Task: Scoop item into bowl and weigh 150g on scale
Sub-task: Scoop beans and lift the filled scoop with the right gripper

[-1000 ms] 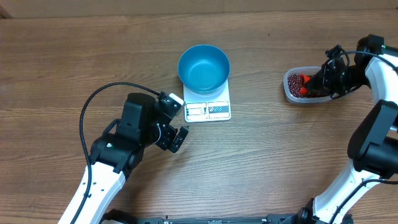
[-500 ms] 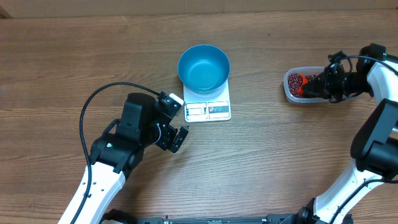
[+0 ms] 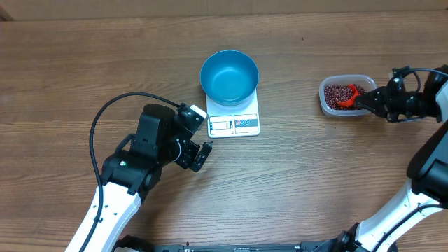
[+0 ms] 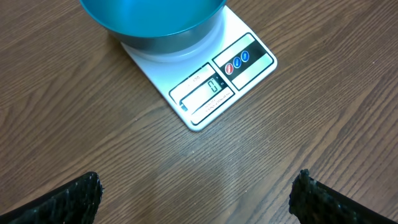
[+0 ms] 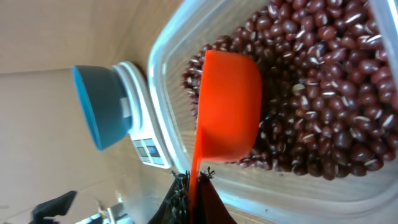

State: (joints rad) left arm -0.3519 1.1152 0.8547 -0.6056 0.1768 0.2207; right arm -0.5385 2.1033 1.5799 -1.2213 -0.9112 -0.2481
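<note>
Right pincer [image 3: 371, 102] farther right, tight on orange scoop [image 5: 229, 106] among beans [image 5: 323, 81] in tub [image 5: 166, 62]; left pincer [image 4: 196, 199] wide beside scale [image 4: 211, 93].

The blue bowl [image 3: 229, 76] stands upright and empty on the white scale [image 3: 234, 124], whose display reads zero. Dark red-brown beans [image 3: 334, 92] lie in a clear tub [image 3: 323, 100], well apart from the scale.

Left arm [image 3: 129, 175] folded at the elbow; left gripper [image 3: 201, 137] angled forward-right, jaws spread wide, nothing between them. Right arm [image 3: 427, 154] reaches in from the right edge. Right gripper [image 3: 369, 102] clamped tight on the handle of an orange plastic scoop [image 5: 227, 102].
</note>
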